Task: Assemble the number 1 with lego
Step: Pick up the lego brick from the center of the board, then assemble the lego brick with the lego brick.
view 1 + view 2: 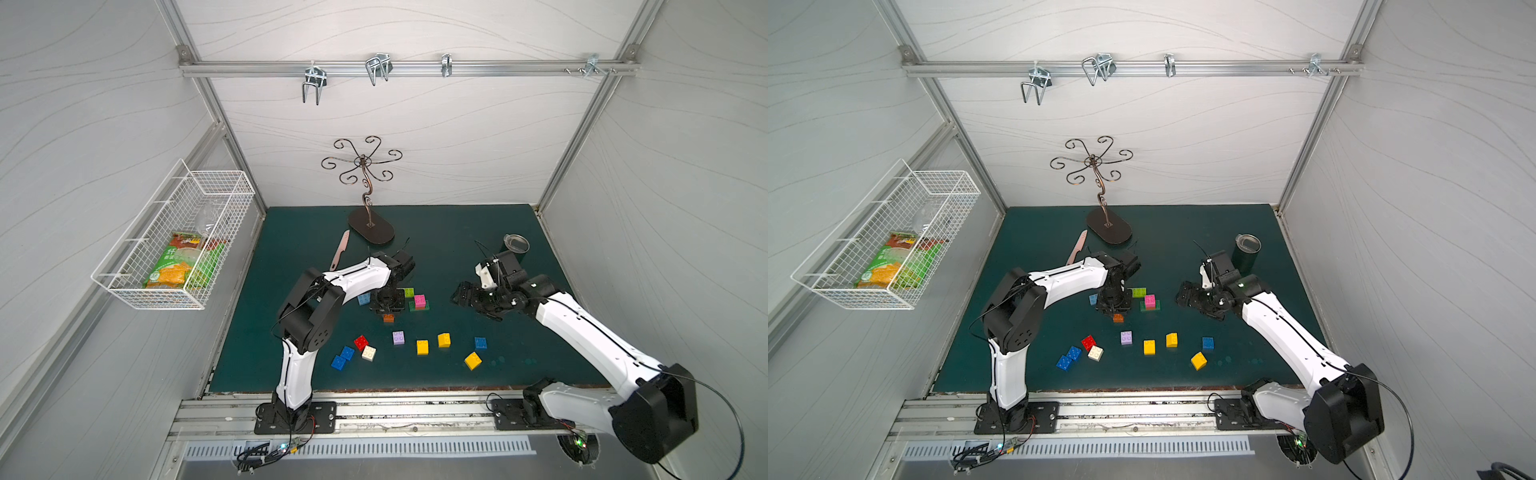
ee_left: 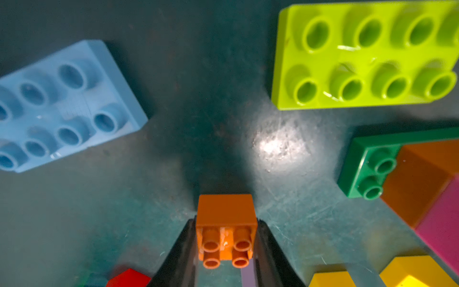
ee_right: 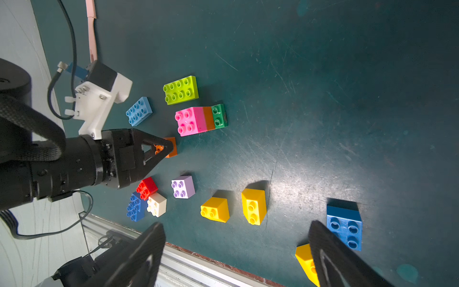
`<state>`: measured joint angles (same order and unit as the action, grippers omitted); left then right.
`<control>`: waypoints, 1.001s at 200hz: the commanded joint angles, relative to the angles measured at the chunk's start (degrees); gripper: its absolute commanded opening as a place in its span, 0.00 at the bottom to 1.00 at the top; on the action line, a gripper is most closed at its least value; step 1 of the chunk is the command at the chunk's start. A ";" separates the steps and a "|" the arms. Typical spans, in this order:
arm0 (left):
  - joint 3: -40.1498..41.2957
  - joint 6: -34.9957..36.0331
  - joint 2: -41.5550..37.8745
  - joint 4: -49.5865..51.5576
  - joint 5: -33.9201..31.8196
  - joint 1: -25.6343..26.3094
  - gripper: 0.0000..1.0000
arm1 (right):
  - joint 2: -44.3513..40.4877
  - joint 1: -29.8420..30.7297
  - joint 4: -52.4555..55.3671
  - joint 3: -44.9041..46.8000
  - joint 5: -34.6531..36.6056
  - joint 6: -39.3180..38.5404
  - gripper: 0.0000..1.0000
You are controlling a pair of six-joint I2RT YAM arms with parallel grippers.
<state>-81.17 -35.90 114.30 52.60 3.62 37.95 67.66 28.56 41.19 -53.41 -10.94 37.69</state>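
Note:
My left gripper (image 1: 388, 311) points down at the middle of the green mat and is shut on a small orange lego brick (image 2: 226, 223), which its black fingers (image 2: 181, 248) squeeze from both sides. The brick (image 3: 173, 146) sits at mat level, studs facing the wrist. Close by lie a lime brick (image 2: 360, 57), a light-blue brick (image 2: 62, 106) and a stack of pink on orange on dark green (image 3: 201, 120). My right gripper (image 3: 236, 225) hovers open to the right, holding nothing.
Loose bricks lie nearer the front: red (image 1: 360, 342), white (image 1: 368, 353), lilac (image 1: 398, 337), blue (image 1: 481, 343) and yellow (image 1: 422, 347). A pink knife (image 1: 340, 249), a metal stand (image 1: 370, 226) and a dark cup (image 1: 515, 249) stand behind. A wire basket (image 1: 174, 241) hangs on the left wall.

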 commanded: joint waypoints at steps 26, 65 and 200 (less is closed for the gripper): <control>-4.88 -1.02 -0.07 8.15 -3.23 -0.25 0.15 | -1.12 0.36 1.06 -0.31 1.11 0.52 0.94; -12.64 -3.23 -1.86 14.95 -2.47 0.00 0.09 | -2.46 0.36 1.76 0.04 2.33 0.73 0.99; -43.41 -9.22 14.27 22.03 -1.06 5.87 0.06 | -10.88 -0.41 5.94 4.44 8.57 1.57 0.99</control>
<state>-124.05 -44.84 126.23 73.93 2.42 43.55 58.48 28.49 45.28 -49.25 -3.88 39.16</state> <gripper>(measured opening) 0.349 0.991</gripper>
